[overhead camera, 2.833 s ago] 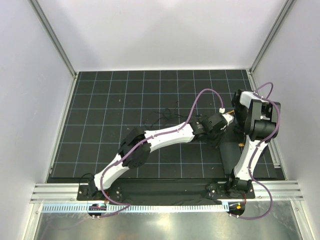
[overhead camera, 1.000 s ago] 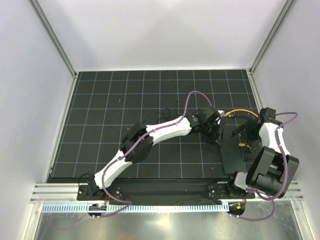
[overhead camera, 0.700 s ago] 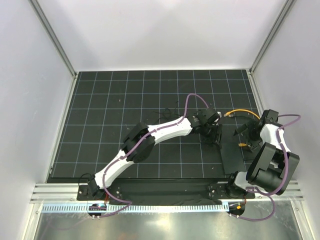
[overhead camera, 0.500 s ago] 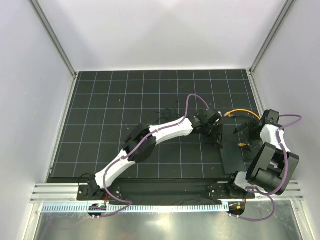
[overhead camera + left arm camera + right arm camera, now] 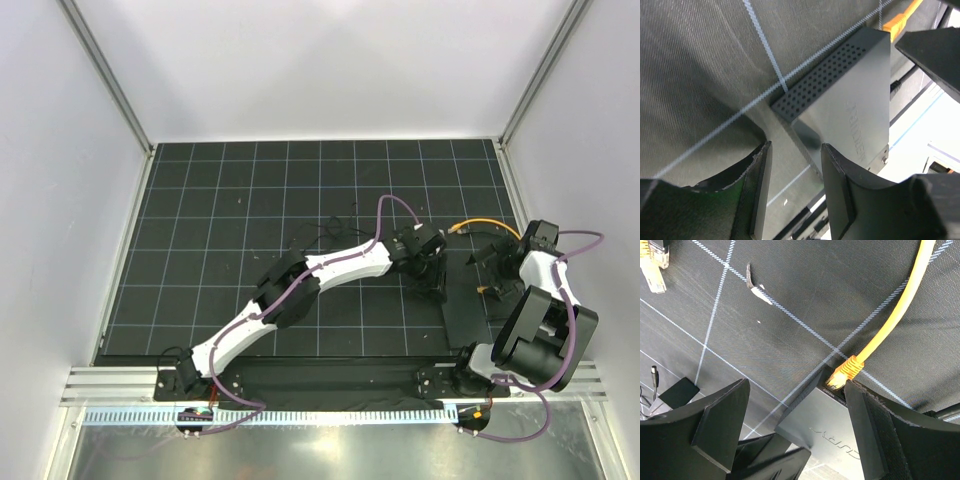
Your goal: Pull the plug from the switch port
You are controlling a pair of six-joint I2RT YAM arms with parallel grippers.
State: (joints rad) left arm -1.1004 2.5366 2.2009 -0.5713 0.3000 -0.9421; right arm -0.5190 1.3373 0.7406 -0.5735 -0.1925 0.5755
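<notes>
The switch is a flat black box [image 5: 827, 432] on the mat, right of centre in the top view [image 5: 466, 312]. An orange plug [image 5: 844, 374] sits in the switch port on its far edge, and its orange cable [image 5: 900, 305] runs away over the mat [image 5: 482, 224]. My right gripper [image 5: 797, 390] is open and hangs over that end of the box, with one finger [image 5: 867, 425] just beside the plug and not touching it. My left gripper [image 5: 792, 192] is open at the box's vented side [image 5: 825, 75]. Mat and part of the box show between its fingers. The plug's orange end [image 5: 897, 20] peeks past the box.
A loose clear network plug [image 5: 652, 270] lies at the upper left of the right wrist view. A small black adapter block [image 5: 678, 392] with thin wire lies nearby. Thin black wires [image 5: 330, 232] tangle mid-mat. White walls enclose the gridded mat.
My left gripper has slid nearer and down along the box's left side, jaws narrowing slightly. The right arm, which folded down earlier, has hardly moved over the last second.
</notes>
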